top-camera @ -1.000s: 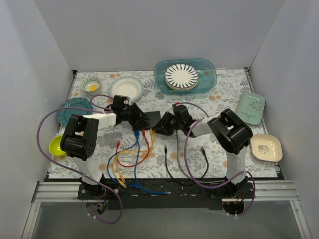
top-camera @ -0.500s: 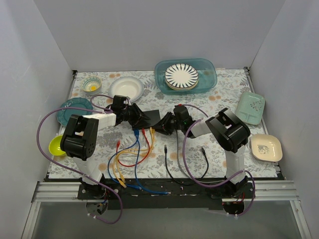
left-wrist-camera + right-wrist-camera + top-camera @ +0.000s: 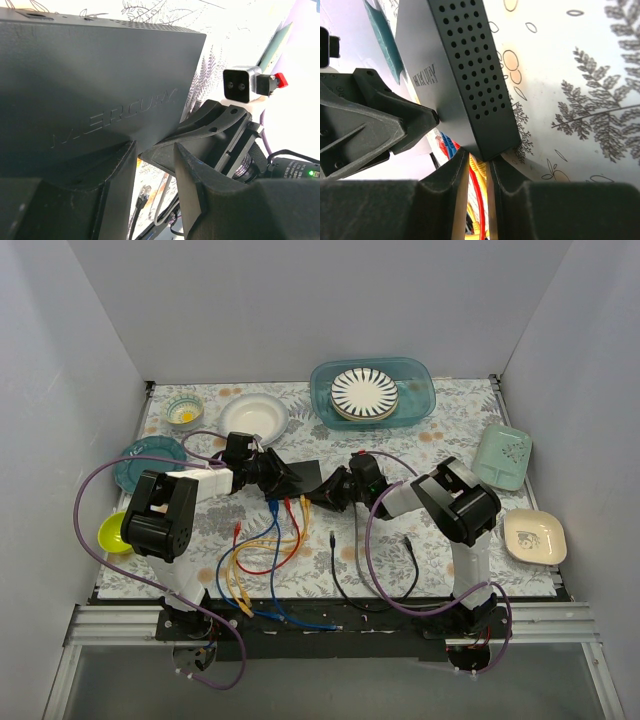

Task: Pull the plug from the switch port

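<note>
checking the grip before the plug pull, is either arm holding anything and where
The left gripper clamps the black switch at its edge. The right gripper is closing on the switch's near corner, by the cables; a firm hold cannot be told.

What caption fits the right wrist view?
Right tool closing at the corner of the black switch, colored cables below.

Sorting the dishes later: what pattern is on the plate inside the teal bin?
Black and white stripes radiating from its centre, on the plate; clearest in the top external view.
</note>
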You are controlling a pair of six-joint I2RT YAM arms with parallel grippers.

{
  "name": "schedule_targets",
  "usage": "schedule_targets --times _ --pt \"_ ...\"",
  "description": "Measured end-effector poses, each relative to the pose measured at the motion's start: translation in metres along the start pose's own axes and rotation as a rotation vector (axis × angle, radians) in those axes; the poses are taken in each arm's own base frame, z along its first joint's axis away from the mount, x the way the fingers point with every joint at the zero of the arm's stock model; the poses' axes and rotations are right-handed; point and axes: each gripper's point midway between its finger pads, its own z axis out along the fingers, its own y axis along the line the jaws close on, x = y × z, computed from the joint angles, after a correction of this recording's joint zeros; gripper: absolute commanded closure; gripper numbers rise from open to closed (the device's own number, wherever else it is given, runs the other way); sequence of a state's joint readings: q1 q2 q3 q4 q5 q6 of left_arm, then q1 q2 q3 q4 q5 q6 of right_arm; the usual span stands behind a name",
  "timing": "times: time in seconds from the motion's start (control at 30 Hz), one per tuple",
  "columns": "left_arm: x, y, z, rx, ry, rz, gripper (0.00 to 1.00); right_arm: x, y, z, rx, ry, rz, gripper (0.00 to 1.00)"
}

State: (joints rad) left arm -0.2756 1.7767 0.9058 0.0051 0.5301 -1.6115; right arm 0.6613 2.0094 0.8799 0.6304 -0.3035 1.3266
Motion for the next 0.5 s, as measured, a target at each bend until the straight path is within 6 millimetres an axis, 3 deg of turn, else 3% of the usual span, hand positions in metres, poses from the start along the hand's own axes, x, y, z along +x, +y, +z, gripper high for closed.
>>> schedule_targets --times 0.37,0.5 --pt "0.001 -0.001 0.002 0.015 0.01 -0.012 0.64 0.009 -0.005 -0.001 -0.022 0.073 -0.159 0.99" --pt "0.002 -0.002 0.003 0.026 0.015 -0.022 0.64 0.023 -0.013 -0.01 -0.027 0.124 -0.2 0.99"
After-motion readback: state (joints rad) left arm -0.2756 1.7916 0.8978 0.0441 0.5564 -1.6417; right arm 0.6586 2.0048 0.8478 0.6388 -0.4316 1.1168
